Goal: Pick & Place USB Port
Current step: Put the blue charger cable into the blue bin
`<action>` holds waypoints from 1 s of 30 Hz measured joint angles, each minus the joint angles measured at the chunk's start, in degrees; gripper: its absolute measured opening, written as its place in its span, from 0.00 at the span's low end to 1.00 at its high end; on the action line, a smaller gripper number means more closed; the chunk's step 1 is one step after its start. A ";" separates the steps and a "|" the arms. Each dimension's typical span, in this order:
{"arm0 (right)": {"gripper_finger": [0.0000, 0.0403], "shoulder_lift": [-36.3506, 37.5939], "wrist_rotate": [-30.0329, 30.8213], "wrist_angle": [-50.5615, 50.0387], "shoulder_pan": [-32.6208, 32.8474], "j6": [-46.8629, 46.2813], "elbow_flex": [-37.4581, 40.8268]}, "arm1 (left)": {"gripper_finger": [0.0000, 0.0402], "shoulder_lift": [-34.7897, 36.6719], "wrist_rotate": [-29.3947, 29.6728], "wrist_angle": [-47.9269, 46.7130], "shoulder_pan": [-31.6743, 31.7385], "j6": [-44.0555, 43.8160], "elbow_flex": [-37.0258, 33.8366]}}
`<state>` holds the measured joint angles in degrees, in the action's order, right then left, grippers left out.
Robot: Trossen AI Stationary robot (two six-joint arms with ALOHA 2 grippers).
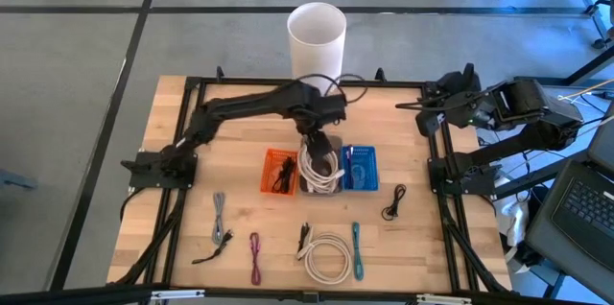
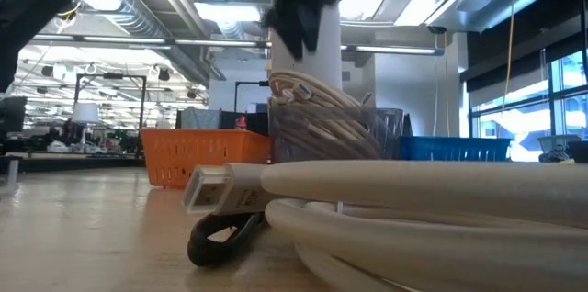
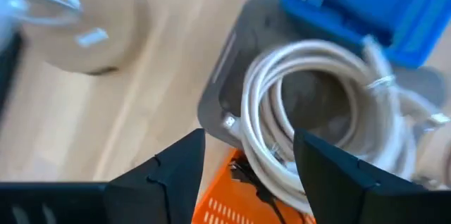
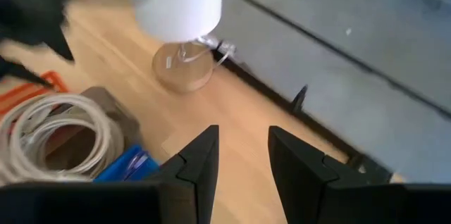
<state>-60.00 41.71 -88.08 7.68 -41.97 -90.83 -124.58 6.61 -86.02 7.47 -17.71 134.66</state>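
A white cable coil [image 1: 321, 169] lies in a grey bin [image 3: 218, 104] at the table's middle and bulges over its rim [image 2: 317, 108]. An orange bin [image 1: 278, 173] stands on the grey bin's left and a blue bin [image 1: 361, 167] on its right. My left gripper [image 1: 319, 142] hovers open just above the coil. In the left wrist view its fingers stand to either side of the coil's loops [image 3: 310, 111] without touching them. My right gripper [image 1: 422, 105] waits open at the table's far right corner.
A tall white cylinder [image 1: 317, 36] stands on a wooden base at the far edge. Loose cables lie near the near edge: grey [image 1: 220, 217], pink [image 1: 255, 257], a white coil [image 1: 328, 255], teal [image 1: 356, 249], black [image 1: 393, 199]. Black rails frame the table.
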 joint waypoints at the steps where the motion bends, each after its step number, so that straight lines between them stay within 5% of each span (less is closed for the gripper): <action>1: 0.31 0.02 -1.31 -0.49 0.00 -1.16 0.00 | 0.52 2.01 1.17 0.49 -0.58 -0.58 -0.65; 8: 0.31 0.04 -10.28 5.31 3.49 -1.23 2.54 | 0.50 14.86 13.71 -0.02 -7.49 -7.65 -1.17; 17: 0.31 -0.03 -21.34 25.77 12.91 -13.37 20.00 | 0.49 25.50 24.87 -4.00 -19.65 -24.16 -6.30; 24: 0.31 -0.53 -20.39 43.29 22.20 -27.77 31.05 | 0.45 36.04 24.50 -4.01 -26.47 -41.07 -26.22; 30: 0.25 -3.81 -20.64 49.65 27.02 -35.98 33.05 | 0.42 46.88 22.03 -3.57 -30.48 -56.71 -46.23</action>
<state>-63.81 21.07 -38.43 34.70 -77.95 -57.78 -77.70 28.63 -89.60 -23.00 -74.42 88.43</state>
